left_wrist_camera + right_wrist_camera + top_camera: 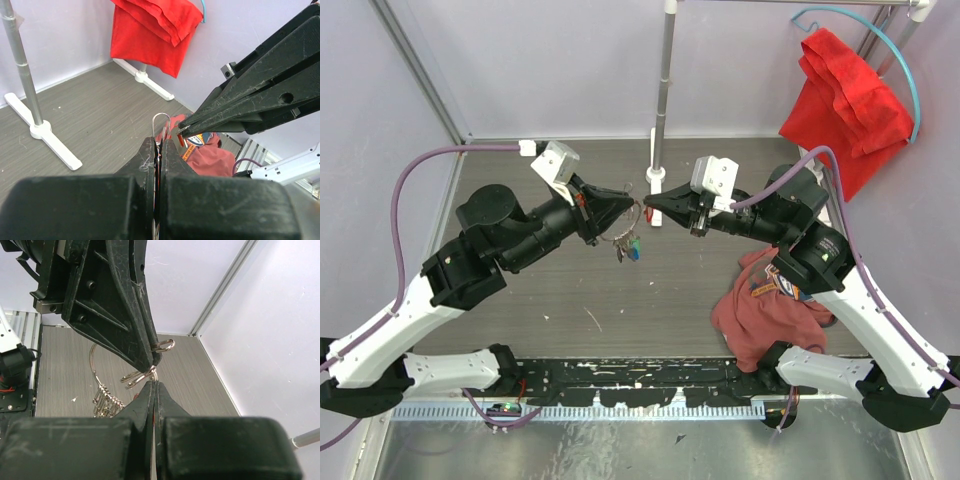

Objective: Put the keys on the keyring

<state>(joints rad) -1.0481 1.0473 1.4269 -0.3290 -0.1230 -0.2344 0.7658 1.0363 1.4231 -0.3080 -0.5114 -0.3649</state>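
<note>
While both arms met over the middle of the table (570,300), the left tool (628,209) and the right tool (654,210) pointed tip to tip at the centre of the top view, nearly touching. Just below that point the keyring (624,230) dangled as a thin wire loop. The keys (629,250) were bunched at its bottom, with green and blue heads showing.

From the left wrist, the left tool's fingers (145,160) were clenched at lower centre. A rounded wire end of the keyring (161,118) stood up out of the slit between them, so this tool was grasping the keyring. The right tool (183,130) filled the upper right, its jaws pressed together with a small silvery piece at the very tip. The keys were hidden behind the left tool's own body. Only this view brought close the red cloth (155,30) at the top, the white-footed stand (30,100) at left and the reddish garment (207,157) behind the tips.

From the right wrist, the right tool's fingers (142,400) were clenched at lower centre, their tips touching a silver ring of the keyring (137,376). Whether that ring was pinched I cannot tell. The left tool (153,358) hung from the upper left. Only here did the keys (107,402) show their metal shafts, in a row at lower left.
</note>
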